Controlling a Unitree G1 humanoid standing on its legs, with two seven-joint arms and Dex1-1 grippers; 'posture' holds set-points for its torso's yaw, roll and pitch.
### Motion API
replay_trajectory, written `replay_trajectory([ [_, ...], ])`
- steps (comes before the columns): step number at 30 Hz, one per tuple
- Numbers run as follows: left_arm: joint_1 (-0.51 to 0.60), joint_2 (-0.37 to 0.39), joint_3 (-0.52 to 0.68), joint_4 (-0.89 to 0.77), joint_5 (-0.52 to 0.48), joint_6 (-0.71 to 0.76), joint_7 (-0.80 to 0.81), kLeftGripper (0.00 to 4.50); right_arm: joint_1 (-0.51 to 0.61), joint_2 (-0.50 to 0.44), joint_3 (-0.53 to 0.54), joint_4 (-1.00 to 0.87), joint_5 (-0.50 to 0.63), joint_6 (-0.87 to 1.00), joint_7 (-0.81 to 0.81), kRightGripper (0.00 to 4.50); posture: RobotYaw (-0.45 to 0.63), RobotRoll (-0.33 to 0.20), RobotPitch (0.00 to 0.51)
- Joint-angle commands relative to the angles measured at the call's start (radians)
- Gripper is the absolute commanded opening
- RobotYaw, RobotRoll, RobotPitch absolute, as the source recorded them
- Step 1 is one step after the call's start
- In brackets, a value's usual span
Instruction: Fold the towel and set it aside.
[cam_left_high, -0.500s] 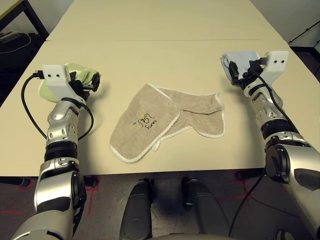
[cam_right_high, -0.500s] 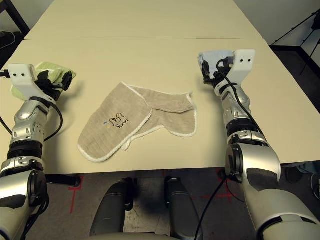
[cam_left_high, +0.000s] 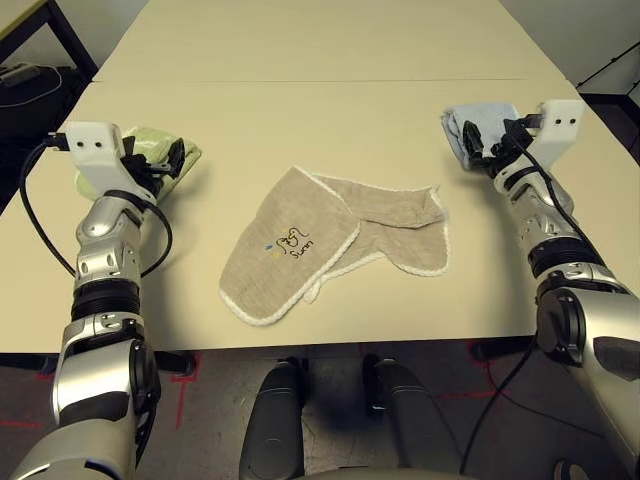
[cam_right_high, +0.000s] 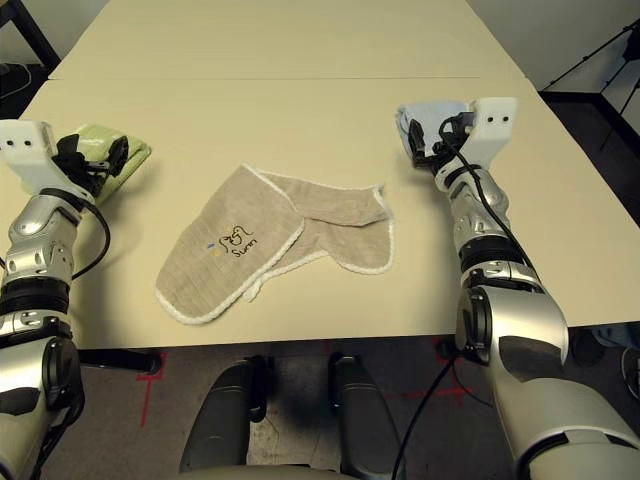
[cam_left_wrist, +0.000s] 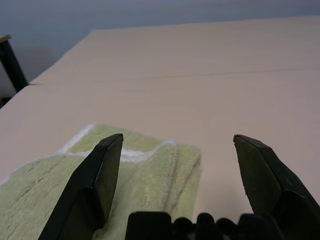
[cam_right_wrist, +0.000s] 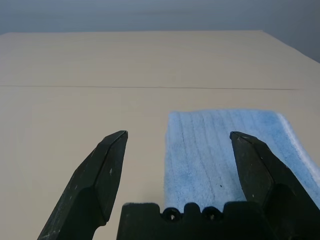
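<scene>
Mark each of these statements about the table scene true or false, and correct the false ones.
1. The beige terry cloth towel lies between the two arms, held by neither. True.
2. The left gripper is shut on the light green folded towel. False: its jaws stand open and hold nothing.
3. The light blue folded towel lies on the robot's right side of the cream table. True.
4. The right gripper is shut. False: it is open.
5. The beige towel is neatly folded. False: it lies loosely spread.
</scene>
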Motion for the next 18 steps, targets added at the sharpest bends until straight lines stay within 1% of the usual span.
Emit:
replay_trajectory([
  [1,-0.006,0.038,0.001,0.01,-0.043,0.045,-0.127,4.48,0.011,-0.008,-0.006,0.004,0.005,0.001,0.003,4.5,0.1,0.0,0.141],
  [6,0.007,0.104,0.006,0.017,-0.097,0.112,-0.32,4.48,0.011,-0.013,-0.006,0.001,0.005,0.004,0.009,4.5,0.1,0.0,0.142],
  [8,0.023,0.133,-0.004,-0.025,-0.133,0.179,-0.432,4.48,0.011,-0.017,-0.005,0.001,0.004,0.006,0.014,4.5,0.1,0.0,0.145],
  [10,0.033,0.152,-0.01,-0.056,-0.153,0.226,-0.499,4.48,0.011,-0.021,-0.005,0.001,0.004,0.008,0.018,4.5,0.11,0.0,0.147],
  [14,0.051,0.204,-0.054,-0.087,-0.159,0.283,-0.669,4.48,0.007,-0.021,-0.001,0.002,0.001,0.013,0.025,4.5,0.11,0.0,0.155],
  [18,0.066,0.225,-0.099,-0.093,-0.135,0.256,-0.778,4.48,0.005,-0.022,0.003,-0.002,-0.001,0.018,0.033,4.5,0.1,0.0,0.162],
])
